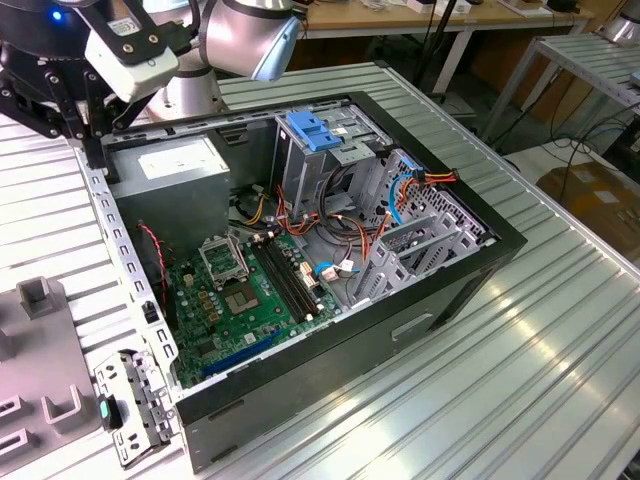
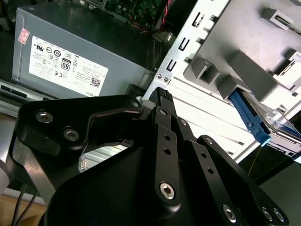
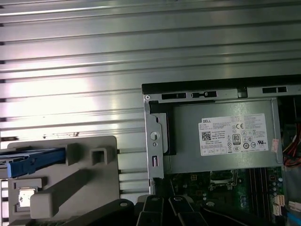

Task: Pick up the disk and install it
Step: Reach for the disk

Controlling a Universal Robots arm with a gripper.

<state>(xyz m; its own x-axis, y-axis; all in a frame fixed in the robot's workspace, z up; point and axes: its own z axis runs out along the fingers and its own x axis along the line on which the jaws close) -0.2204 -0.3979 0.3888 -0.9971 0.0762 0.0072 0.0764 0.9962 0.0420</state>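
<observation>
The disk (image 3: 33, 162) is lying in the grey fixture (image 3: 89, 186) just outside the computer case (image 3: 151, 117), in both wrist views. The gripper (image 2: 162, 96), clenched on nothing, is hovering over the case's perforated edge beside the power supply (image 2: 80, 52). The exterior view is adding the motherboard (image 1: 240, 290) and drive cage (image 1: 330, 175).

Black case (image 1: 330, 375), lid off, lying on a ribbed metal table (image 1: 520, 390). Inside the case, in the corner by its perforated edge (image 1: 115, 240), a grey power supply (image 1: 175, 165) with a white label. Next to that on the case floor, a green motherboard (image 1: 235, 300). Higher in the case, a blue plate (image 1: 315, 130) atop a metal cage (image 1: 330, 175), with orange cables (image 1: 430, 178) nearby. Outside the case, past the perforated edge, a grey fixture (image 1: 40, 370) and a small bracket (image 1: 130, 405).
</observation>
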